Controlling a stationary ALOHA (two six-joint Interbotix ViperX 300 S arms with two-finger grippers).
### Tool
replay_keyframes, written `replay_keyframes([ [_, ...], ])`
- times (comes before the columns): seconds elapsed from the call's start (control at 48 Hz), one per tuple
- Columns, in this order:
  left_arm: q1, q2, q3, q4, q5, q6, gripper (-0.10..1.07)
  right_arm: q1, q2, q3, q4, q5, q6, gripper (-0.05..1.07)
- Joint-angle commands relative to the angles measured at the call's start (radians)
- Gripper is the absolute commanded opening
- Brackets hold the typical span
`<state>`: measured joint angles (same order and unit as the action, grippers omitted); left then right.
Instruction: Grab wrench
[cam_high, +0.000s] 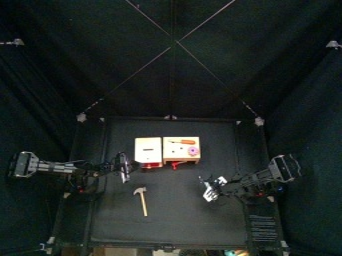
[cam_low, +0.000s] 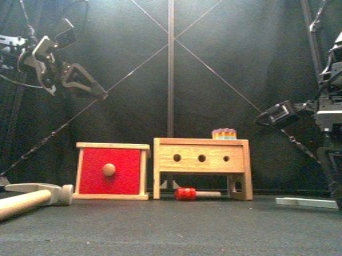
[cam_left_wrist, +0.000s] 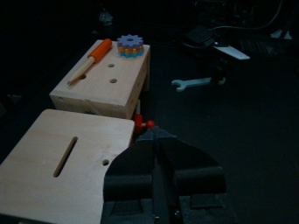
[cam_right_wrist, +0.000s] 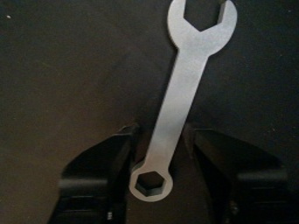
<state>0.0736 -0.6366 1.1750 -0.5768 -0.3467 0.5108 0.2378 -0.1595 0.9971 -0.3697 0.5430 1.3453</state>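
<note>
Right wrist view gives me the clearest look: the wrench (cam_right_wrist: 177, 96) lies flat on the dark tabletop, its ring end between the two jaws of my right gripper (cam_right_wrist: 162, 171) and its open-ended head pointing away from the wrist. The jaws stand apart on either side of the shank, with a sliver of table showing on each side, so I read them as open and not yet pinching anything.

From the top view the wrench (cam_high: 210, 188) sits toward the tabletop's right edge, nearer the front than the back, well apart from the hammer (cam_high: 138, 198) near the front middle and from the red box (cam_high: 147, 150) and wooden box (cam_high: 181, 150) further back. The left wrist view shows the wrench (cam_left_wrist: 194, 83) small and beyond the boxes.

I judge it a stiff, thin piece of metal, light but smooth, and lying so flat that the pads have little height to bite on. I would take it across the narrow shank just above the ring end, where the sides run straight; the flared ends could twist out of a squeeze.

My left gripper (cam_left_wrist: 160, 171) hangs over the red box, jaws together, holding nothing.
</note>
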Motion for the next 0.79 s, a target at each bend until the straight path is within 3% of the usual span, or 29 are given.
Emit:
replay_keyframes([
  [0.0, 0.002, 0.002, -0.012, 0.002, -0.005, 0.002, 0.4, 0.002, 0.008, -0.011, 0.003, -0.002, 0.0, 0.58],
  [0.396, 0.002, 0.002, -0.014, 0.0, -0.005, 0.002, 0.4, 0.009, -0.051, -0.124, -0.041, 0.167, -0.011, 0.55],
  [0.771, 0.002, 0.0, -0.012, 0.002, -0.005, 0.002, 0.4, 0.002, -0.057, -0.19, -0.123, 0.183, -0.014, 0.55],
])
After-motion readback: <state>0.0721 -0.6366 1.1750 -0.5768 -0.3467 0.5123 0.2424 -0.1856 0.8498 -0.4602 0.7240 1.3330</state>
